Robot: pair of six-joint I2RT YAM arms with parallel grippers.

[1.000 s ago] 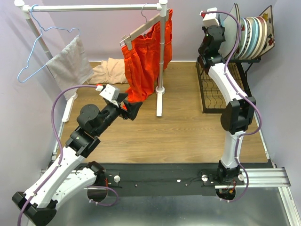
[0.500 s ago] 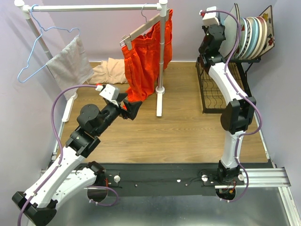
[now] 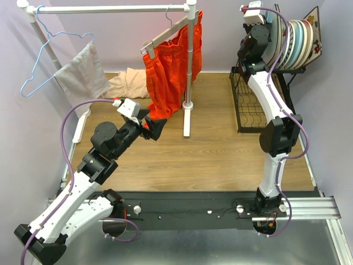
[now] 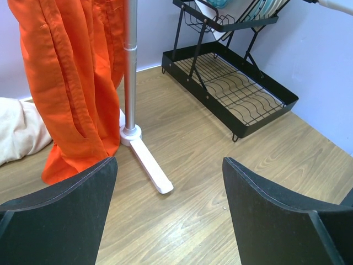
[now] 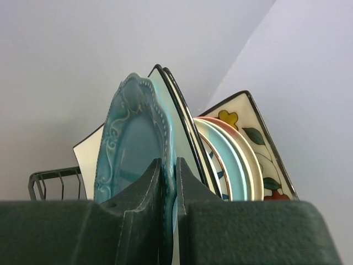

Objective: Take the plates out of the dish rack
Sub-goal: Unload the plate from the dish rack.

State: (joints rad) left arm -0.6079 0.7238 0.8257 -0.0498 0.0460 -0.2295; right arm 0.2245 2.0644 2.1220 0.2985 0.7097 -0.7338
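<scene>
Right gripper (image 5: 169, 168) pinched narrow on the rim of a round teal embossed ceramic plate (image 5: 132, 146), upright, frontmost of other plates (image 5: 237, 165) on black wire dish rack (image 3: 251, 113) top shelf. Left gripper (image 4: 169, 165) spread wide, empty.

a: how many plates (image 5: 231, 171) stand there?
b: one round teal plate (image 5: 132, 160) in front, two square black-rimmed ones (image 5: 172, 105), about four round ones, though the rims overlap, and one flowered plate (image 5: 251, 138).
a: racks?
b: one dish rack (image 4: 237, 94), one clothes rail (image 3: 110, 9).
a: hangers, upper left?
b: two: one wire hanger (image 3: 44, 55), one wooden hanger (image 3: 160, 37). one orange garment (image 3: 168, 72), one grey cloth (image 3: 83, 74), one beige cloth (image 3: 129, 83).
</scene>
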